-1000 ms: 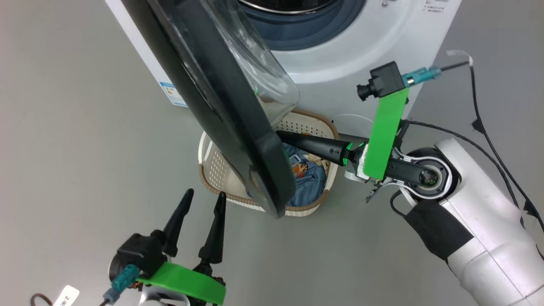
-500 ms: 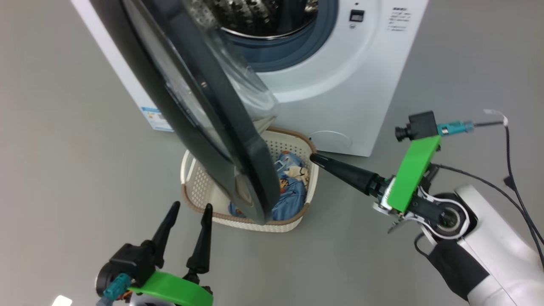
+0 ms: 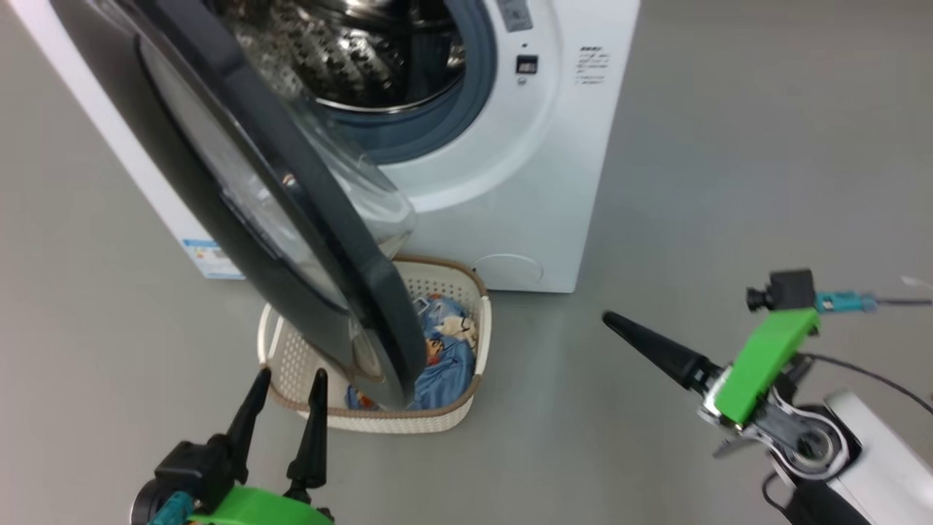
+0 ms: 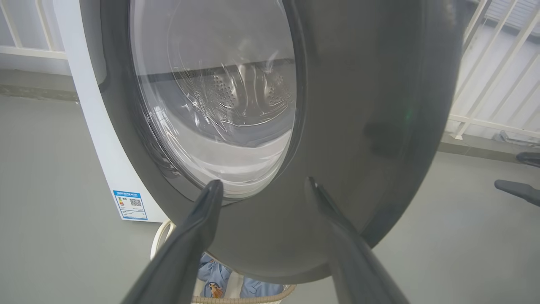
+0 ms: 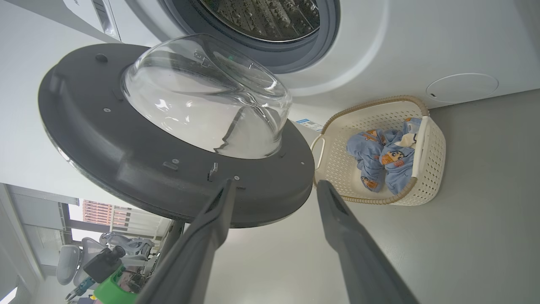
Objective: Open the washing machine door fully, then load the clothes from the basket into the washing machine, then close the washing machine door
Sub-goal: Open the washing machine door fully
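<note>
Glossy black door, perforated plastic basket
</note>
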Robot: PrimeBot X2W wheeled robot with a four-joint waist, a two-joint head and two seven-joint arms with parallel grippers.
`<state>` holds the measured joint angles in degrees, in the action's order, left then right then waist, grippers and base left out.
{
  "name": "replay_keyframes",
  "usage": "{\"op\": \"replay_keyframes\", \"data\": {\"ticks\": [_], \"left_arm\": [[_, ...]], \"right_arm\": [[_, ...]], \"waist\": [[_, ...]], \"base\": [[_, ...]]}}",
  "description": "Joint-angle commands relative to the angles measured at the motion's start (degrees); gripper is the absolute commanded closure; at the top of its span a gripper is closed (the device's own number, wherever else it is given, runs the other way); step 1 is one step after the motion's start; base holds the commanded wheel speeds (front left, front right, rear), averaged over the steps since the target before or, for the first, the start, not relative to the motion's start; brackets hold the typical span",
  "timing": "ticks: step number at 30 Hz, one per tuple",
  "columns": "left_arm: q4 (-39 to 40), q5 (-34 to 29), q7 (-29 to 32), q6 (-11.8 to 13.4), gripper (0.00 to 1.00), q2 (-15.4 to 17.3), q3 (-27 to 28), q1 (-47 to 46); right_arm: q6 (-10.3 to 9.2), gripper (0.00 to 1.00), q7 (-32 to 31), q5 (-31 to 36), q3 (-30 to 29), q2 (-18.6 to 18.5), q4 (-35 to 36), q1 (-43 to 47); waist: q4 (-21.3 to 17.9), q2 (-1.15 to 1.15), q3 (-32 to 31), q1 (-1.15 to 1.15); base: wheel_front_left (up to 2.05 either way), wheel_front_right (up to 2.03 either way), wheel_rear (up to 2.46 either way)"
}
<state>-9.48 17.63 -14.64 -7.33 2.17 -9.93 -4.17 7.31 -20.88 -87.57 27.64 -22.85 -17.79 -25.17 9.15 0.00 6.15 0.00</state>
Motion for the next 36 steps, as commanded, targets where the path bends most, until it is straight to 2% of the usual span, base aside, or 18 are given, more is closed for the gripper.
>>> {"op": "replay_keyframes", "data": {"ticks": [1, 12, 18, 22, 23, 27, 29, 36], "left_arm": [[1.2, -0.9, -0.4, -0.1, 0.0, 0.7, 2.3, 0.2], [2.0, -1.4, -0.4, -0.1, 0.0, 0.7, 4.4, 1.4], [1.9, -1.6, -0.4, -0.1, 0.0, 0.7, 5.0, 1.7], [1.7, -1.6, -0.4, -0.1, 0.0, 0.7, 5.2, 1.8], [1.7, -1.6, -0.4, -0.1, 0.0, 0.7, 5.3, 1.9], [1.8, -1.5, -0.4, -0.1, 0.0, 0.7, 6.0, 1.9], [1.9, -1.4, -0.4, -0.2, 0.0, 0.7, 6.2, 1.9], [2.1, -1.8, -0.4, -0.2, 0.0, 0.7, 6.5, 1.8]], "right_arm": [[0.18, 0.0, 1.4, 1.2, 0.4, -1.2, 1.6, 1.7], [0.18, 0.0, 11.8, 5.8, 1.8, -6.9, 0.2, 7.0], [0.18, 0.0, 20.9, 9.0, 3.9, -9.4, -0.4, 8.3], [0.18, 0.0, 28.8, 11.9, 6.3, -10.6, -0.7, 8.6], [0.18, 0.0, 32.5, 13.4, 7.8, -11.1, -1.1, 8.6], [0.18, 0.0, 35.6, 18.7, 9.2, -11.8, -3.6, 8.2], [0.18, 0.0, 35.8, 22.4, 7.1, -11.2, -4.6, 7.8], [0.18, 0.0, 35.9, 37.8, -8.6, -5.8, -2.0, 12.4]], "waist": [[-1.9, 0.0, -1.7, 0.0], [-4.8, 0.0, -2.3, 0.0], [-5.5, 0.0, -2.4, 0.0], [-5.6, 0.0, -2.6, 0.0], [-5.5, 0.0, -2.7, 0.0], [-5.3, 0.0, -2.7, 0.0], [-5.3, 0.0, -2.6, 0.0], [-5.0, 0.0, -2.3, 0.0]], "base": [[0.0, 0.0, 0.0], [0.0, 0.0, 0.0], [0.0, 0.0, 0.0], [0.0, 0.0, 0.0], [0.0, 0.0, 0.0], [0.0, 0.0, 0.0], [0.0, 0.0, 0.0], [0.0, 0.0, 0.0]]}}
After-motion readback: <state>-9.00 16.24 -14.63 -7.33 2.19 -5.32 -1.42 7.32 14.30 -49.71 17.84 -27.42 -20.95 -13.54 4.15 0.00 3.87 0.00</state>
